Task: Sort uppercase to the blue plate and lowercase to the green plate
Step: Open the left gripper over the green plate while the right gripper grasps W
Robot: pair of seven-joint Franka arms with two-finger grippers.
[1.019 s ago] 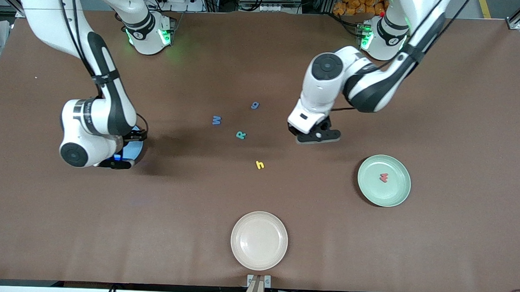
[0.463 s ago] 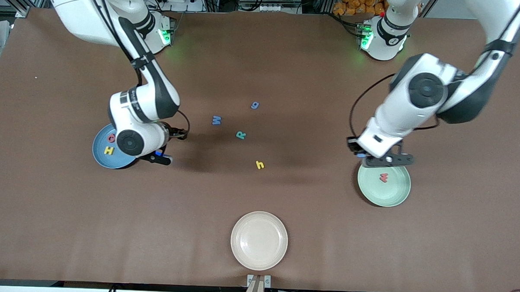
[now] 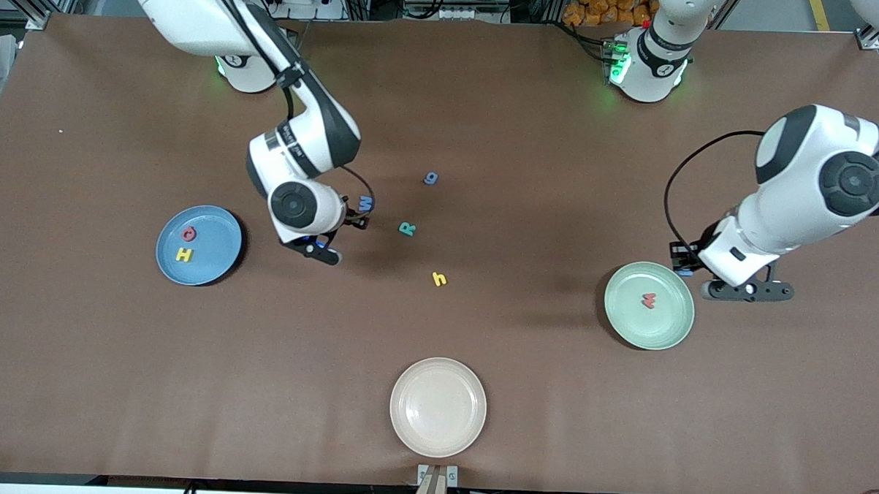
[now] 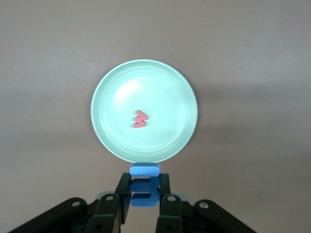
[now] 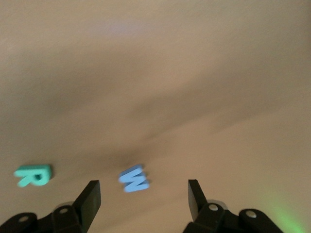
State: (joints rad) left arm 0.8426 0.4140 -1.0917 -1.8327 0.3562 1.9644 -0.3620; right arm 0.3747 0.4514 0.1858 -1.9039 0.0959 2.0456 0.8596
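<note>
Two sorting moves are under way at once. The left gripper is clenched on a blue lowercase m and hangs just off the rim of the green plate, toward the left arm's end of the surface; the left wrist view shows the plate ahead of it with the red m already lying near its middle. The right gripper is released, its fingers spread wide, and hangs over the surface beside the blue W, which in the right wrist view lies flat between the two fingers and a little ahead of them. The teal R lies close by, the blue g farther from the front camera, the yellow h nearer to it. The blue plate, toward the right arm's end, holds the red Q and yellow H; the beige plate sits bare nearest the camera. Next, the left arm probably needs to carry its m over the plate's inside and let go; the right arm probably needs to centre over the W, come down square and close without nudging the R.
</note>
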